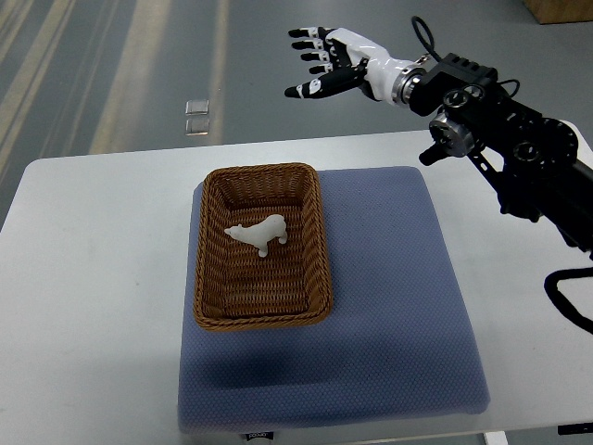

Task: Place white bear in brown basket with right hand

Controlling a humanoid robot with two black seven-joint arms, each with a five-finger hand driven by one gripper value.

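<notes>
Blue cushion pad (389,306): lies flat on white table (83,278), nearest edge toward the viewer, carrying the basket on its left part

Brown basket (320,246): rectangular wicker, upright, sitting on the pad

White bear (259,235): lying on the basket floor, roughly central, inside the walls, touching no hand

Right hand (329,63): raised beyond the table's far edge, well apart from basket and bear, fingers spread and holding nothing; arm enters from the right

Left arm: not seen

Status, judged: placement appears done

Risk, judged: should the arm swing low on its way back, forearm or cable could catch the basket rim, dragging it across the pad or tipping the bear out
</notes>
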